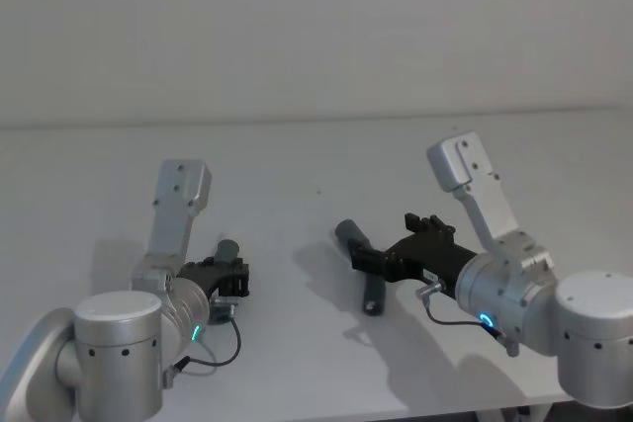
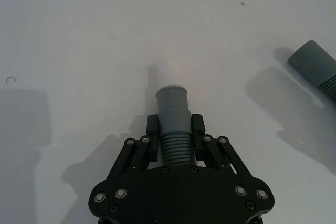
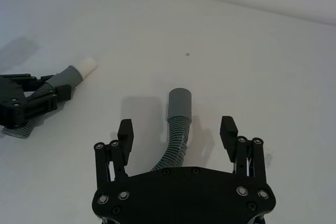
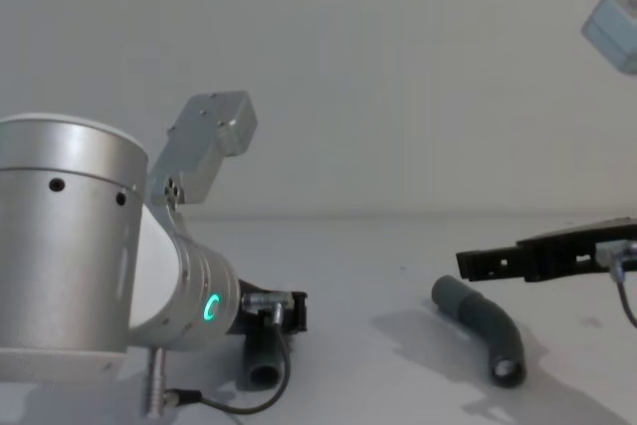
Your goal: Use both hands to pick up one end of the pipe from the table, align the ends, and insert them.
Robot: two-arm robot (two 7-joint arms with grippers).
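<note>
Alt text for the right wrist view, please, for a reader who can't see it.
The right gripper hangs with jaws open on either side of the ribbed grey pipe piece lying on the white table. Farther off, the left gripper grips the white-tipped piece.

Left arm: low at the near left. Silver left wrist with a green-lit ring, left gripper pointing forward, fingers clamped on the white-tipped pipe piece.

Right arm: near right, silver right wrist with a blue-lit ring. Right gripper reaches in toward the left, low and level, fingers spread wide, gripping nothing.
</note>
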